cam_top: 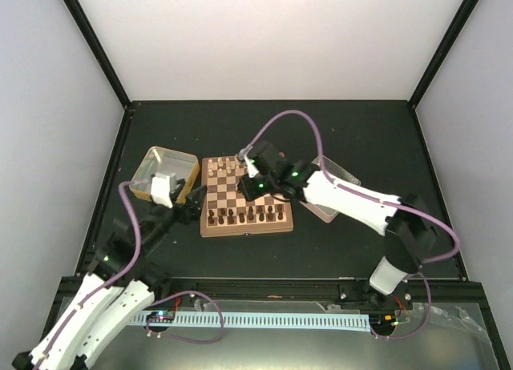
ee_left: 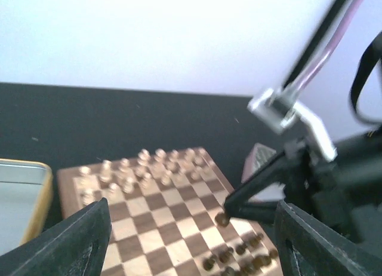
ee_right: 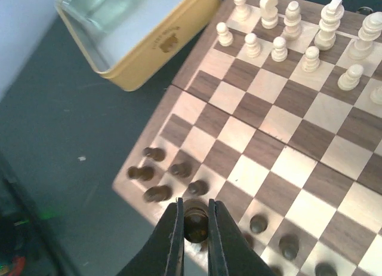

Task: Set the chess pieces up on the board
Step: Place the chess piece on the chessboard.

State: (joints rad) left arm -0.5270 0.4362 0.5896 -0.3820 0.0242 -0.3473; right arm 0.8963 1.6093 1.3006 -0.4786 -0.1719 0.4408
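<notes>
A dark chess piece [ee_right: 196, 225] is pinched between the tips of the right gripper [ee_right: 196, 215], the jaws drawn narrow around it. It is held over the board [ee_right: 262, 147], on the side where the other dark pieces [ee_right: 179, 168] are gathered. Whether its base touches a square cannot be told. The pale pieces [ee_right: 310, 58] are ranked along the opposite edge. The right arm [cam_top: 353, 200] is stretched from its base across the silver tin [cam_top: 341, 172], with the wrist tipped down over the board. The left gripper [ee_left: 192, 228] is spread wide, with nothing caught between its fingers [ee_left: 83, 240]. It is poised low at the board's left edge, beside the gold tin [cam_top: 152, 158], with the left arm [cam_top: 96, 314] reached forward from its base.
</notes>
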